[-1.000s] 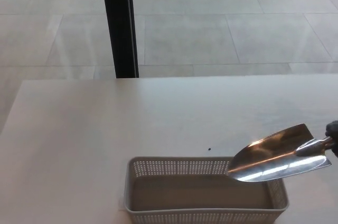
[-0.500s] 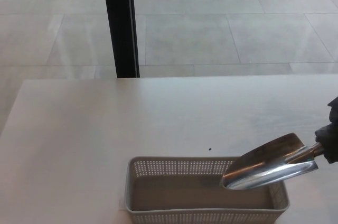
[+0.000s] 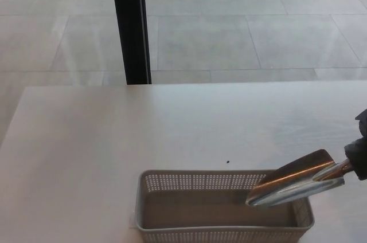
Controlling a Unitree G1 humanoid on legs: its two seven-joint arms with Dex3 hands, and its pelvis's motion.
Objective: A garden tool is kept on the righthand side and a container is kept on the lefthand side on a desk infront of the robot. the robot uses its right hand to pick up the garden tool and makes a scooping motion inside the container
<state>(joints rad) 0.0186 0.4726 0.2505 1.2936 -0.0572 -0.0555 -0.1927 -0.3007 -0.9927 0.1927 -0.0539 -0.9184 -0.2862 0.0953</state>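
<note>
Since half second ago we see trowel (image 3: 298,186) blade shifted slightly toward 3 o'clock, tip pulled back a bit, blade still over basket's right end. Right hand (image 3: 360,152) at 3 o'clock frame edge, only sliver showing, closed around trowel's handle end. Shiny metal blade points toward 9 o'clock, tilted, tip held above grey-beige perforated basket (image 3: 195,182) near its right wall. Basket sits at 6 o'clock on pale desk (image 3: 114,134). Small dark speck (image 3: 228,161) just beyond basket's far rim. Black post (image 3: 131,25) at 11 o'clock behind desk. Left hand out of sight.
</note>
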